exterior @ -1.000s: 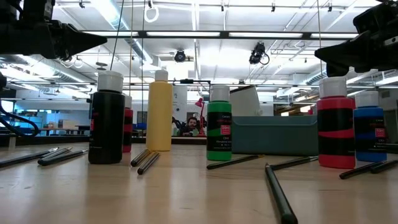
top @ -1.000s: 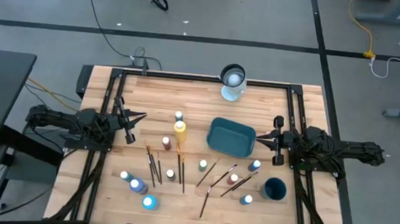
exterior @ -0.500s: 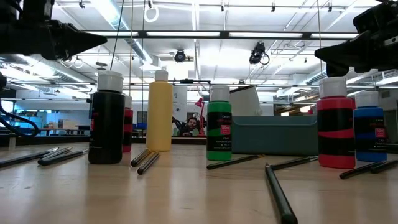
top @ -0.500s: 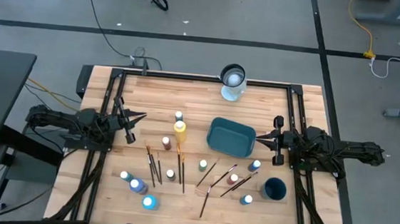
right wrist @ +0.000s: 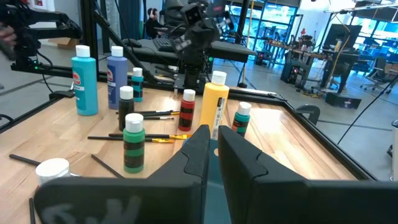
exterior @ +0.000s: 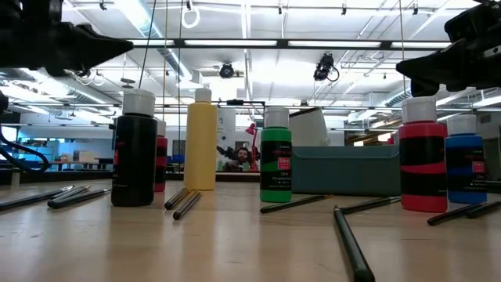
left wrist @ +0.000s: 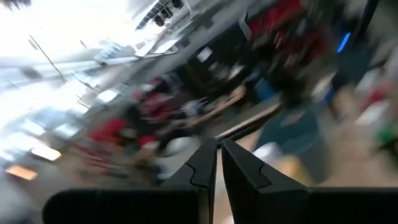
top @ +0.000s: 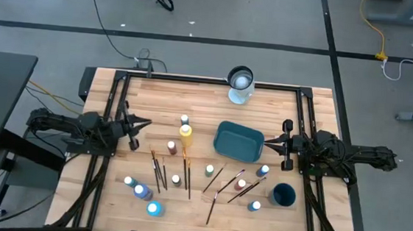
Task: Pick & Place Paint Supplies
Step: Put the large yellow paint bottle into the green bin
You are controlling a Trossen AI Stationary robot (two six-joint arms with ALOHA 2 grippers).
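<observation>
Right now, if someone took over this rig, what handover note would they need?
Left end effector: shut, empty, above the table's left side.
Right end effector: shut, empty, beside the teal bin.
Supplies: yellow bottle, small paint bottles and brushes all on the wooden table.
Done: nothing; the bin looks empty.
Left: every bottle and brush, presumably into the bin.

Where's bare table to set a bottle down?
Free: the strip between the jar and the teal bin, and the far-left corner behind the yellow bottle. Crowded: the near half, where brushes and small bottles are scattered from left to the dark cup.
</observation>
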